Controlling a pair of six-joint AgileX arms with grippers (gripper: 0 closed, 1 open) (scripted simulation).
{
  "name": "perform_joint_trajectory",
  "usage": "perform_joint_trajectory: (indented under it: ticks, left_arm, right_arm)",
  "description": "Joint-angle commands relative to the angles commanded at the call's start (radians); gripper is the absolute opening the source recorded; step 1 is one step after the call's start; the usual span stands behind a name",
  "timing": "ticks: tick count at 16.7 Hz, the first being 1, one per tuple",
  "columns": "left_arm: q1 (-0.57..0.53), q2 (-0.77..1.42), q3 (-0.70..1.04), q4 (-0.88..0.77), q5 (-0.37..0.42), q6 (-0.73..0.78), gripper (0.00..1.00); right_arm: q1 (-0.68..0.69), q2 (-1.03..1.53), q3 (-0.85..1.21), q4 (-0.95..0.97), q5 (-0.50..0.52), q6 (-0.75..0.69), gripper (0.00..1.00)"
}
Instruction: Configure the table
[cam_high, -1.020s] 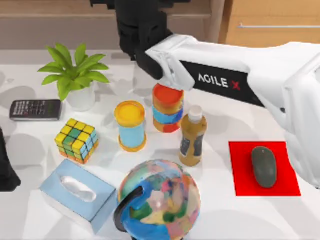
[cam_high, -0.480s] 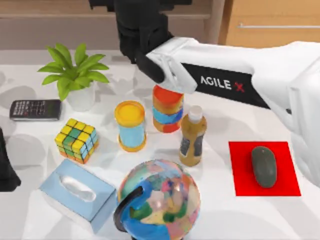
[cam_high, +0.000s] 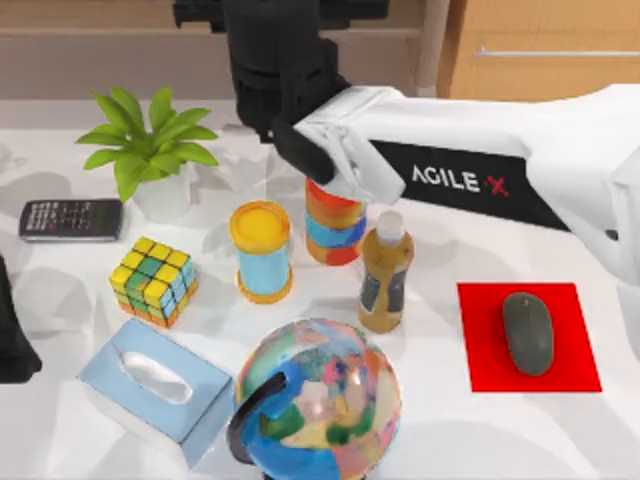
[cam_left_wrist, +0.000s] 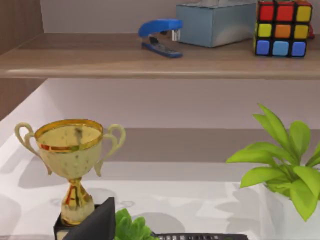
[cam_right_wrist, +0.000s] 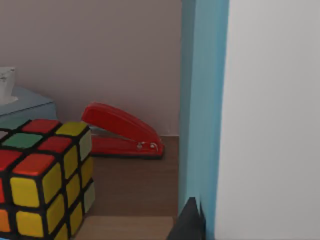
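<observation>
Right arm: my white AgileX arm reaches from the right edge of the top view toward the far middle of the table; the black panel on its forearm reads "AGILE X", the X in red.
Right gripper (cam_high: 262, 60): black, at the far edge of the table near the wooden shelf. I cannot tell whether its fingers are spread or closed.
Right wrist view: a red stapler (cam_right_wrist: 122, 131) lies on a brown shelf board, a multicoloured puzzle cube (cam_right_wrist: 42, 175) stands near it, and a light-blue upright panel (cam_right_wrist: 202, 110) is close to the camera.
Left arm: parked at the left edge of the top view, a dark part showing at the table's near-left side.
Left gripper: a dark fingertip (cam_left_wrist: 95, 225) shows in the left wrist view; I cannot tell how wide the fingers stand.
Left wrist view: a gold two-handled trophy cup (cam_left_wrist: 70, 165) on a black base, a blue stapler (cam_left_wrist: 160, 36) on the wooden shelf above.
Table (cam_high: 430, 420): large plain white tabletop, spanning the whole top view.
Left side of table: green potted plant in a white pot (cam_high: 150, 150), black calculator (cam_high: 70, 219), colourful puzzle cube (cam_high: 153, 280), light-blue tissue box (cam_high: 155, 390).
Middle of table: yellow-lidded blue canister (cam_high: 261, 252), red-lidded striped canister (cam_high: 335, 222), brown bottle with white cap (cam_high: 385, 272); its label is unreadable.
Near edge: multicoloured globe on a black arc stand (cam_high: 318, 400).
Right side of table: grey computer mouse (cam_high: 527, 332) resting on a small red rectangular mat (cam_high: 480, 345).
</observation>
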Motion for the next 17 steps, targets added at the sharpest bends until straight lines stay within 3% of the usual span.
perform_joint_trajectory:
  ticks: [4,7,11,17]
  left_arm:
    - [0.000,0.000,0.000,0.000,0.000,0.000,1.00]
    - [0.000,0.000,0.000,0.000,0.000,0.000,1.00]
    - [0.000,0.000,0.000,0.000,0.000,0.000,1.00]
    - [0.000,0.000,0.000,0.000,0.000,0.000,1.00]
  right_arm:
    - [-0.008,-0.014,-0.018,0.000,-0.017,0.009,0.00]
    - [-0.015,-0.098,-0.127,0.009,-0.088,0.049,0.00]
    - [-0.036,-0.284,-0.370,0.031,-0.253,0.145,0.00]
    - [-0.125,-0.625,-0.809,0.083,-0.586,0.370,0.00]
